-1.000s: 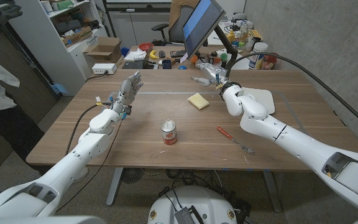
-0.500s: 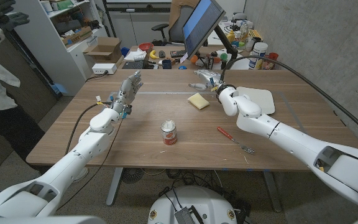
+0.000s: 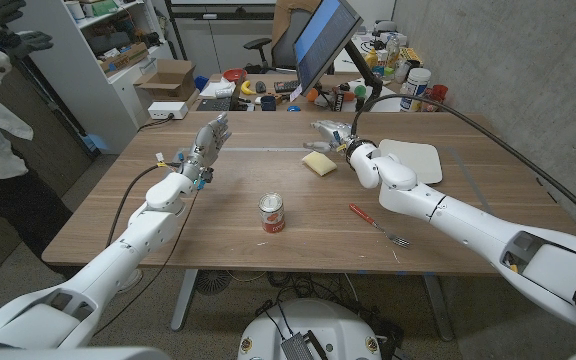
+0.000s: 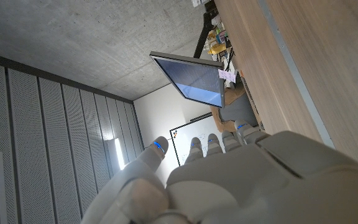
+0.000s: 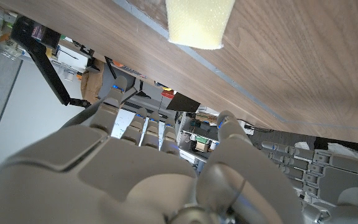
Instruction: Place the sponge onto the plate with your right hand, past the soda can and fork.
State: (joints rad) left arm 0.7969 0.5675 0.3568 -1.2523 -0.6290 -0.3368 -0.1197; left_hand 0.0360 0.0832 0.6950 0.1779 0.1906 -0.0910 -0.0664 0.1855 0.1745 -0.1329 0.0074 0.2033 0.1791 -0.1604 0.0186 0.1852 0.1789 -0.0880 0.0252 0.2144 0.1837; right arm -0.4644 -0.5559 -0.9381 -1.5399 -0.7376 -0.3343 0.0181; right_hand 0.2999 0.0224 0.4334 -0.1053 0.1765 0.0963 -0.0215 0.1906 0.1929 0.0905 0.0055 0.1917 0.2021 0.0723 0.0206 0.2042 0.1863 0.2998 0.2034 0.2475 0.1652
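Head view: right hand (image 3: pixel 332 132) hangs just past the far edge of the yellow sponge (image 3: pixel 318 163), fingers spread, nothing in its grasp. Sponge lies on the wooden table (image 3: pixel 228 215), left of the white plate (image 3: pixel 415 159). Soda can (image 3: pixel 272 213) and fork (image 3: pixel 378 225) nearer. Left hand (image 3: pixel 206 146) raised, fingers apart, empty.

bare wood between sponge (image 3: pixel 319 163) and plate (image 3: pixel 411 160), soda can (image 3: pixel 272 213), fork (image 3: pixel 378 225) nearer

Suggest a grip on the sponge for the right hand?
Pinch the sponge across its two long side edges, coming down from above. It lies flat and skewed on the table, with free room around it; the right hand hovers just beyond it, open.
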